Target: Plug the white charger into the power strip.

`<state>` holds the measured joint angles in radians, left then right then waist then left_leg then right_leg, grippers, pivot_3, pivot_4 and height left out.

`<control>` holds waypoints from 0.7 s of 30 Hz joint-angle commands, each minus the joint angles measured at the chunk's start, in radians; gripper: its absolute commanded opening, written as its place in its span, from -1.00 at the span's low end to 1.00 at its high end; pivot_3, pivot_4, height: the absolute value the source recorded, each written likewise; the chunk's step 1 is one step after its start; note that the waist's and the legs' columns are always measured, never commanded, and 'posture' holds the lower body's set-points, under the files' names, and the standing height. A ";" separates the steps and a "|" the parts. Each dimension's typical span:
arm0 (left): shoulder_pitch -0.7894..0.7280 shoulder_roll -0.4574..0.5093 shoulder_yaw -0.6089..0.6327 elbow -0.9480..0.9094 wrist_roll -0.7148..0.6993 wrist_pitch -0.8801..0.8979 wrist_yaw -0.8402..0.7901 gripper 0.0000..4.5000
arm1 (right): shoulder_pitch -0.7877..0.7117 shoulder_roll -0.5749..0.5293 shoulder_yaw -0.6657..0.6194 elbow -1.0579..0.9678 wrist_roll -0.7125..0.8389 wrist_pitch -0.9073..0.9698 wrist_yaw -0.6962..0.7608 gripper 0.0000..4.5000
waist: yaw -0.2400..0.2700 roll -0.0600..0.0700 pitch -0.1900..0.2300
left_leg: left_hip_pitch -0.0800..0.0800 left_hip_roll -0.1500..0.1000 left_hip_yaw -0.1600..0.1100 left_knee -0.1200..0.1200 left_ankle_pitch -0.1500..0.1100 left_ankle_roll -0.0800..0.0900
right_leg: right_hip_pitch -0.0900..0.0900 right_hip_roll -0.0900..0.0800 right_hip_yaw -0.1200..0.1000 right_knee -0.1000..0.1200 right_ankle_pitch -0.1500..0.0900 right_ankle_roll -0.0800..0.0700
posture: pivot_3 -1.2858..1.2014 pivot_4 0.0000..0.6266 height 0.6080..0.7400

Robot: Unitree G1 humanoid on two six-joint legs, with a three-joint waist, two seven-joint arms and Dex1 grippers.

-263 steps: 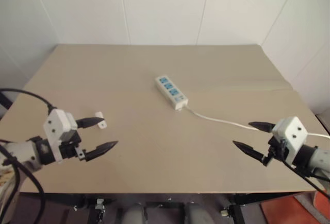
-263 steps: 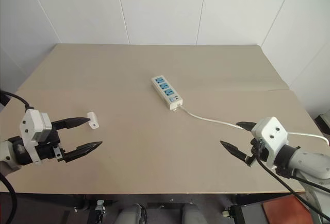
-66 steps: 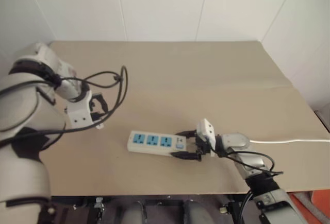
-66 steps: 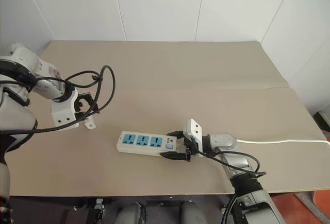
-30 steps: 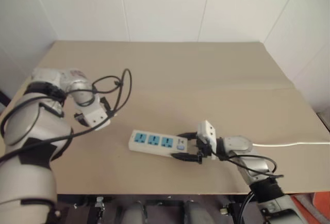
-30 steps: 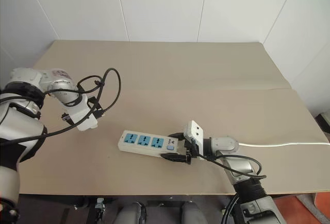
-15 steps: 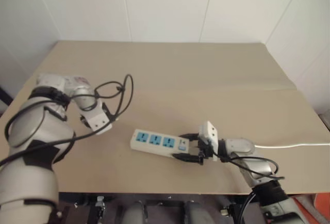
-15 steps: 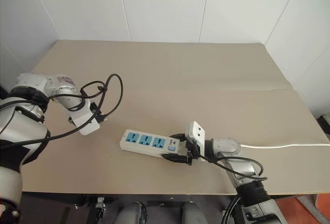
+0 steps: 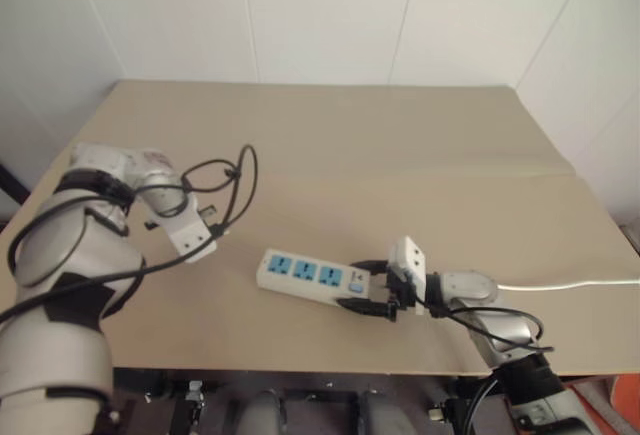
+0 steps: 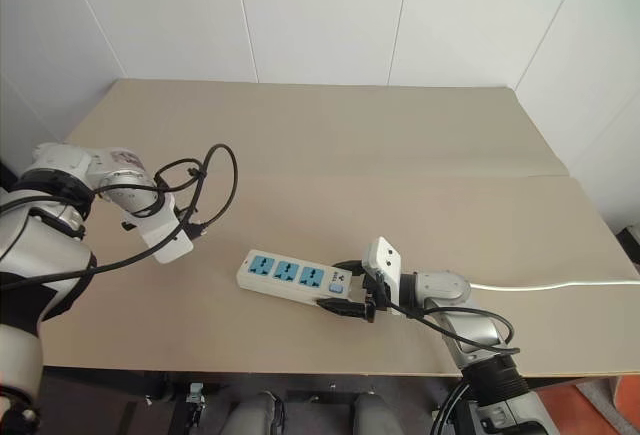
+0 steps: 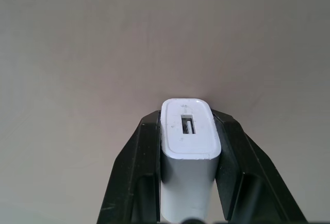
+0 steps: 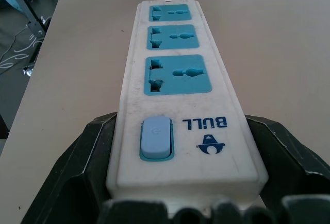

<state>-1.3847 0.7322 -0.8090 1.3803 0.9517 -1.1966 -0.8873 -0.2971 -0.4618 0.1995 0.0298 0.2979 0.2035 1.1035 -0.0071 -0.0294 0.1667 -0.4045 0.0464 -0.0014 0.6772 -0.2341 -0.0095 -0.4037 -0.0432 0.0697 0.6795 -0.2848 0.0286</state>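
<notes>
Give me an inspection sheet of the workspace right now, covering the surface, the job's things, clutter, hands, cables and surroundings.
Surface: tan table, flat, with a seam across it.
Job's things: white charger clamped between the left hand's fingers, port end showing; power strip flat on the table, three blue sockets unoccupied, switch at the end near the right hand.
Clutter: nothing seen.
Hands: left hand shut on the charger, left of the strip; right hand gripping the strip's switch end, one finger on each long side.
Cables: thin white cord running off to the right; black cable loop on the left arm.
Surroundings: white panelled walls.
</notes>
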 commanded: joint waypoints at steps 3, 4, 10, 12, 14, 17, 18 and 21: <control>-0.042 -0.053 0.338 0.030 -0.439 0.056 -0.450 -0.54 | -0.006 -0.022 0.009 0.002 -0.002 -0.019 0.042 0.53 | 0.002 0.000 0.000 | -0.001 0.000 0.000 0.000 0.000 0.000 | 0.000 0.000 0.000 0.000 0.000 0.000 | 0.03 -0.52 1.00; -0.037 -0.082 0.440 0.017 -0.570 0.125 -0.586 -0.54 | -0.012 -0.022 0.015 0.012 -0.007 -0.030 0.052 0.53 | 0.003 0.000 0.000 | -0.001 0.000 0.000 0.000 0.000 0.000 | 0.000 0.000 0.000 0.000 0.000 0.000 | 0.03 -0.52 1.00; 0.058 -0.157 0.633 -0.316 -1.226 0.710 -0.727 -0.54 | -0.062 0.002 0.036 0.108 -0.018 -0.105 0.105 0.53 | -0.021 0.000 0.000 | -0.001 0.001 -0.001 0.001 0.000 0.000 | -0.001 0.000 -0.001 0.001 0.000 0.000 | 0.03 -0.52 1.00; 0.105 -0.164 0.688 -0.439 -1.334 0.859 -0.727 -0.54 | -0.082 0.006 0.045 0.150 -0.027 -0.144 0.135 0.53 | -0.038 0.000 0.000 | 0.000 0.001 -0.002 0.001 0.000 0.000 | 0.000 0.000 0.000 0.002 0.000 0.000 | 0.03 -0.52 1.00; 0.190 -0.170 0.743 -0.599 -1.411 0.984 -0.713 -0.54 | -0.119 0.019 0.049 0.220 -0.039 -0.191 0.159 0.53 | -0.045 0.000 0.000 | 0.000 0.001 -0.002 0.001 0.000 0.000 | 0.000 0.000 0.000 0.002 0.000 0.000 | 0.03 -0.52 1.00; 0.314 -0.177 0.796 -0.821 -1.469 1.133 -0.636 -0.54 | -0.172 0.036 0.051 0.318 -0.044 -0.245 0.206 0.53 | -0.054 0.001 0.000 | 0.002 0.001 -0.002 0.001 0.000 0.000 | 0.001 0.000 0.000 0.003 0.000 0.000 | 0.03 -0.52 1.00; 0.355 -0.181 0.809 -0.893 -1.485 1.175 -0.595 -0.54 | -0.190 0.043 0.049 0.354 -0.049 -0.275 0.218 0.53 | -0.056 0.001 0.000 | 0.003 0.001 -0.002 0.001 0.000 0.000 | 0.001 0.000 0.000 0.003 0.000 0.000 | 0.03 -0.52 1.00; 0.474 -0.184 0.845 -1.100 -1.529 1.289 -0.486 -0.54 | -0.238 0.062 0.048 0.451 -0.062 -0.331 0.249 0.53 | -0.057 0.001 0.000 | 0.005 0.001 -0.003 0.002 0.000 0.000 | 0.002 0.000 0.000 0.005 0.000 0.000 | 0.03 -0.52 1.00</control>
<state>-0.9154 0.5456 -0.0024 0.4006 -0.5320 0.0371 -1.4331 -0.5244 -0.4044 0.2535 0.4339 0.2488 -0.0958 1.3384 -0.0642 -0.0289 0.1664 -0.3991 0.0476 -0.0039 0.6789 -0.2341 -0.0095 -0.4013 -0.0427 0.0701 0.6855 -0.2845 0.0285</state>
